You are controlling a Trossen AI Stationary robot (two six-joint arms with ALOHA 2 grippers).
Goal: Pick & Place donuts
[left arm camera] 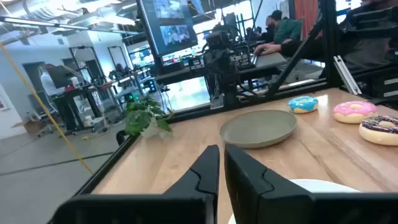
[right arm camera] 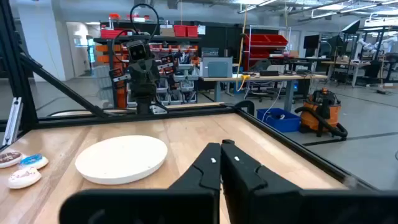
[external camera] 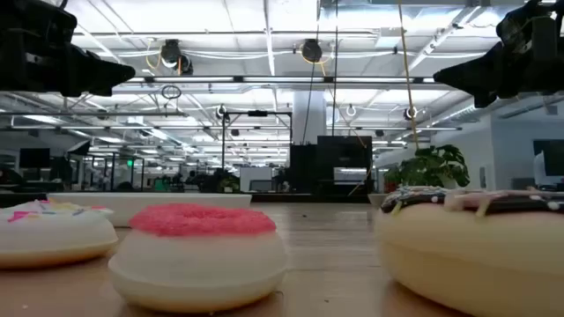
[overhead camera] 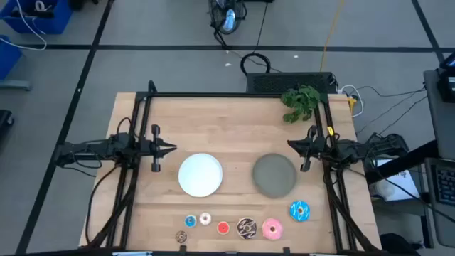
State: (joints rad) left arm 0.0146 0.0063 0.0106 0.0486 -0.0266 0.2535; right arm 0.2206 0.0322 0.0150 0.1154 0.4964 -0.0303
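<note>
Seven donuts wait along the near tabletop edge; none is placed yet.
Nearest lie the tiny brown, blue, white-pink and red rings, then the drizzled chocolate donut, pink donut and blue donut, all matte moulded toys. Beyond sit the smooth white plate and matte grey plate, both bare. Farther back, the left end effector and right end effector hover, narrowly closed, holding nothing.
</note>
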